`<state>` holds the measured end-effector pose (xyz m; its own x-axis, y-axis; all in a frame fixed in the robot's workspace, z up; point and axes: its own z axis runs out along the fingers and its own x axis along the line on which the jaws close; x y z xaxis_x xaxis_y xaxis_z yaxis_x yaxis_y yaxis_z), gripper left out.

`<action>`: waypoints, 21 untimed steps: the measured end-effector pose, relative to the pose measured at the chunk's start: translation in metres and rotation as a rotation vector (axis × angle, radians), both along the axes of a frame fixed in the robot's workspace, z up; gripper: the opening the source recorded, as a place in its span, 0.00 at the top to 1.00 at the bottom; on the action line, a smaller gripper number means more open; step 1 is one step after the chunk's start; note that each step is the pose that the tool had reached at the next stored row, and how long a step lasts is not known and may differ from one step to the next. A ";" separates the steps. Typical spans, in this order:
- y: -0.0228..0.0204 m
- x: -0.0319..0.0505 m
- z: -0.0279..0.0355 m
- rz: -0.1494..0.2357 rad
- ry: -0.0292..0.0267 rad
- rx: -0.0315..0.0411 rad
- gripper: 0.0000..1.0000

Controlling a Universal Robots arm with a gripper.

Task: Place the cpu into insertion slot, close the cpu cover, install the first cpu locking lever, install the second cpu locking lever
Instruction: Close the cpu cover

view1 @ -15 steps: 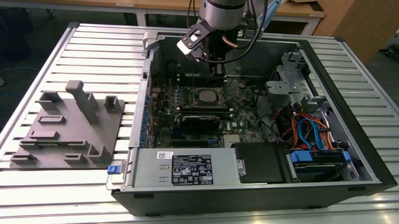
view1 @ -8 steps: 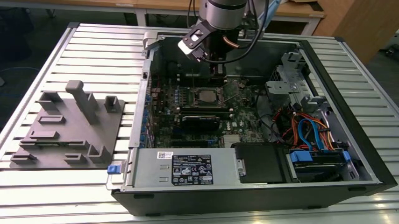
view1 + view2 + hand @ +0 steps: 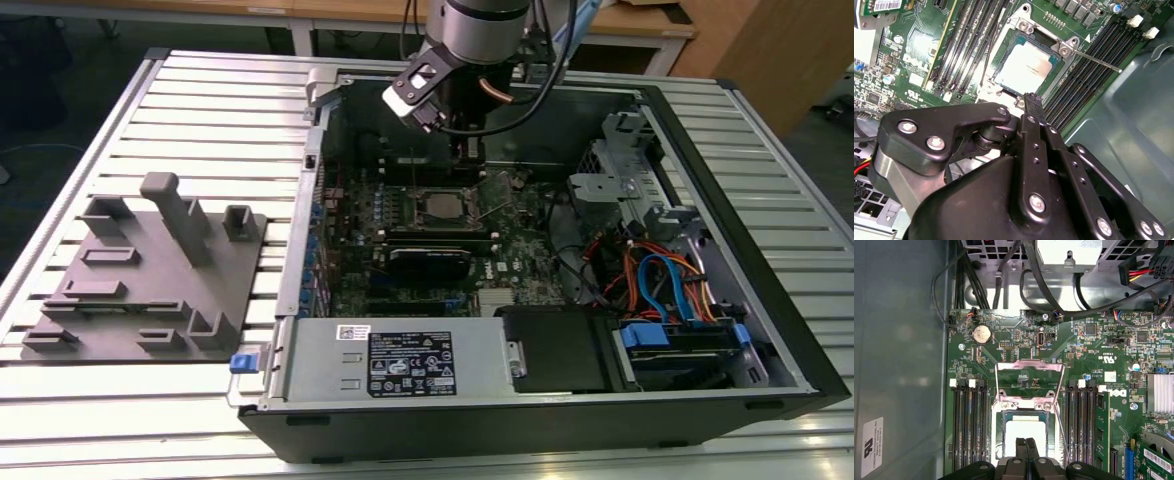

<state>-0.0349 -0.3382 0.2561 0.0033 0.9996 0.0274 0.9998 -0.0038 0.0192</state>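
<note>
Hovering over one socketed cpu (image 3: 1013, 432), the pincer (image 3: 1025, 441) is pinched together, empty; one cpu cover (image 3: 1029, 363) stands open.

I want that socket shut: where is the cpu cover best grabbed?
Probably the free crossbar of the cpu cover, opposite its hinge. It is flipped open away from the cpu, so come at that thin bar from behind.

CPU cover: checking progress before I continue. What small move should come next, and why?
Probably tip the cpu cover down over the cpu: the chip already sits in the insertion slot, the cover is flipped open, and the shut gripper hovers empty just above.
</note>
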 end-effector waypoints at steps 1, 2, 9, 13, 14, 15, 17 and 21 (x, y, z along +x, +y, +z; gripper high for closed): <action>0.0000 0.0000 0.0000 0.000 0.0000 0.0000 0.90; 0.0000 0.0000 0.0000 0.000 0.0000 0.0000 0.90; 0.0000 0.0002 0.0042 0.000 0.0000 -0.0001 0.90; 0.0000 0.0002 0.0122 0.000 0.0000 -0.0029 0.90; 0.0000 0.0002 0.0129 0.000 0.0000 -0.0029 0.90; 0.0001 0.0002 0.0133 0.000 -0.0001 -0.0032 0.90; 0.0001 0.0002 0.0136 0.000 0.0000 -0.0040 0.90; 0.0001 0.0002 0.0137 0.000 0.0000 -0.0046 0.90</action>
